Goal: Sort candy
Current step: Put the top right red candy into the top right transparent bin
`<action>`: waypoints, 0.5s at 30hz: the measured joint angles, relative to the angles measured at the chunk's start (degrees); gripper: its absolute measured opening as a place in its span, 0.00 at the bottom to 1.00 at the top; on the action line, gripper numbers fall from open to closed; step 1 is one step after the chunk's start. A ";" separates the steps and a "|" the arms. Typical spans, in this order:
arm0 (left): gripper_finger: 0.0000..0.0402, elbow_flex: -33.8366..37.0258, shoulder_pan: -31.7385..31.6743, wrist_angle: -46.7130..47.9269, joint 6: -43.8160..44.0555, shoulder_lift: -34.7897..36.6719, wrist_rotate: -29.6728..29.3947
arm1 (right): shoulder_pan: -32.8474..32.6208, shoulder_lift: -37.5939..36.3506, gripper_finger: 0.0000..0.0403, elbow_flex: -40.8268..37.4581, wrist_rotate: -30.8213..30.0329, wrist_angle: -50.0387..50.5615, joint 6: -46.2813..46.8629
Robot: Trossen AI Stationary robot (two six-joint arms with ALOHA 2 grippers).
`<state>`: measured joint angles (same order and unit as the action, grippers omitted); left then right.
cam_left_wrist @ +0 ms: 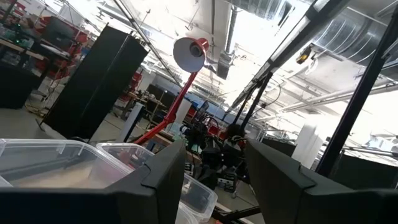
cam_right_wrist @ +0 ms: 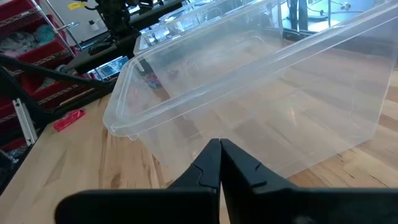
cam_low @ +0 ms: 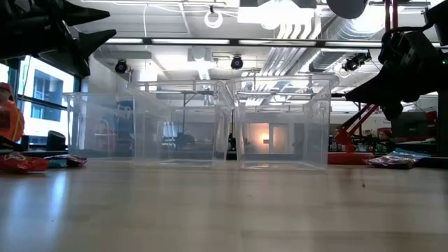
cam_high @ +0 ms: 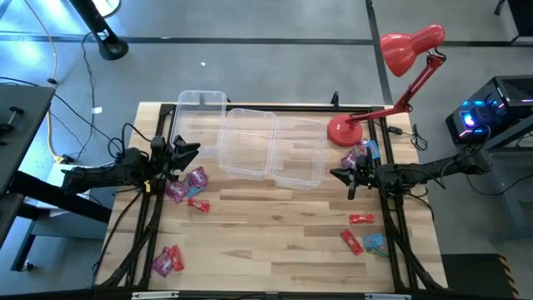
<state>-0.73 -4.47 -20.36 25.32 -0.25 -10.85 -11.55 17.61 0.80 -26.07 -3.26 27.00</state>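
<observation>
Wrapped candies lie scattered on the wooden table: purple-pink ones [cam_high: 187, 183] and a red one [cam_high: 198, 205] near my left gripper, a purple-pink and red pair [cam_high: 166, 262] at the near left, red ones [cam_high: 360, 219] and a light blue one [cam_high: 374, 242] at the near right, more [cam_high: 366, 151] beside the lamp base. My left gripper [cam_high: 188, 152] hovers open above the table's left side, empty [cam_left_wrist: 214, 180]. My right gripper [cam_high: 337, 174] hovers shut and empty [cam_right_wrist: 220, 152] just right of the clear bins.
Three clear plastic bins [cam_high: 247, 142] stand side by side across the table's far middle [cam_low: 280, 122]. A red desk lamp [cam_high: 400, 67] stands with its base [cam_high: 344, 130] at the far right corner. Bare wood lies in the near middle of the table [cam_high: 275, 242].
</observation>
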 joint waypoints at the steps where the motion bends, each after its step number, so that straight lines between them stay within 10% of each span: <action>1: 0.41 0.00 0.00 -0.02 0.00 0.00 0.00 | 0.01 0.00 0.00 0.00 0.11 0.00 0.01; 7: 0.41 0.00 0.02 -0.77 -0.76 -0.09 -6.08 | 0.00 0.00 0.00 0.00 0.07 0.01 0.00; 15: 0.41 -0.04 0.02 -10.11 23.13 -1.69 -16.96 | 0.02 0.00 0.00 0.00 0.00 0.00 0.00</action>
<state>-0.77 -4.45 -30.47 48.46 -1.94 -27.81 -11.53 17.61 0.80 -26.06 -3.27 27.00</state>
